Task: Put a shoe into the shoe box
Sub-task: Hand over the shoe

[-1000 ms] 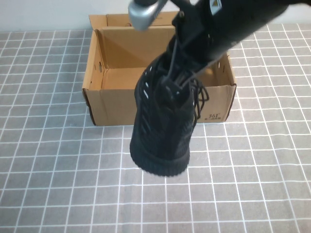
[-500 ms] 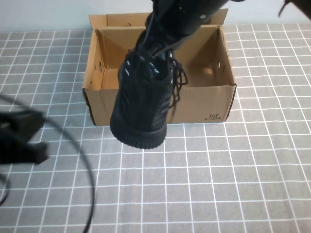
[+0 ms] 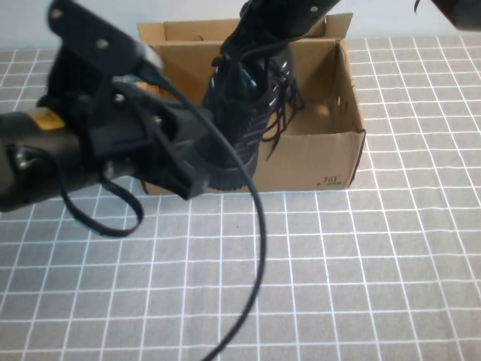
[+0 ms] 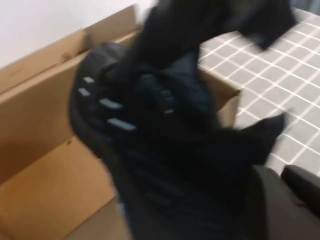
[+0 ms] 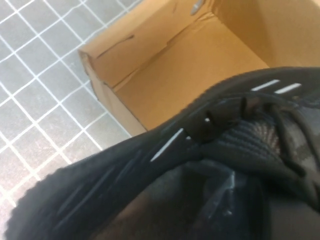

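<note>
Black mesh of the shoe [image 3: 244, 105] hangs over the open shoe box [image 3: 323, 154], heel pointing down toward the front wall. The right gripper [image 3: 282, 19] holds it from above at the ankle opening, near the back of the box; its fingers are closed on the shoe, I judge, because the shoe hangs free in the air, though the fingers themselves are hidden behind it. The heel is low, close to the front wall's top edge, and I cannot tell if it touches the cardboard.

The left gripper [image 3: 184, 177] is in front of the box, just beside the heel of the shoe. Whether its fingers are open or closed, I cannot tell.

The box stands on the table [image 3: 361, 286], which has a grey grid cloth.

Some risks from here, as I judge them: the heel can catch on the front wall and push the light box forward or tip it. The loose laces [image 3: 282, 120] can hang over the edge. Also the two arms are very near, so they can collide.
</note>
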